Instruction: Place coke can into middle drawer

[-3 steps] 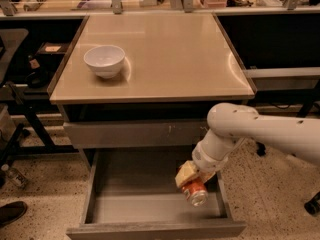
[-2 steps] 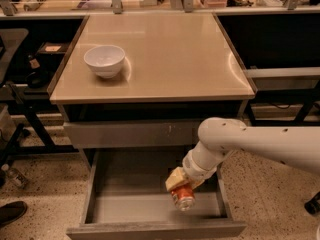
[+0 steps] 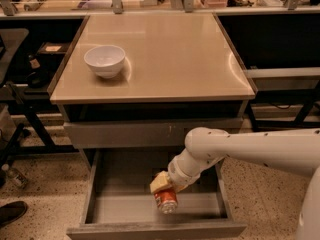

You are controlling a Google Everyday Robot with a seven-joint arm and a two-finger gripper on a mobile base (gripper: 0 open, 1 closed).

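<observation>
The coke can (image 3: 166, 201), red-orange with a silver end, hangs tilted in my gripper (image 3: 161, 187). The gripper is shut on the can at the end of the white arm (image 3: 250, 149) that reaches in from the right. The can is inside the open middle drawer (image 3: 95, 184), over its flat grey floor near the middle front. I cannot tell whether the can touches the floor. The drawer is pulled out toward the camera below the cabinet.
A white bowl (image 3: 104, 60) stands on the tan cabinet top (image 3: 170, 54) at the left. A closed grey drawer front with white scratch marks (image 3: 125, 132) lies above the open drawer. Dark shelving flanks the cabinet. A shoe (image 3: 10, 213) shows at the lower left.
The arm has swung left and down, carrying the coke can from the drawer's right side toward its middle and lower into the drawer.
</observation>
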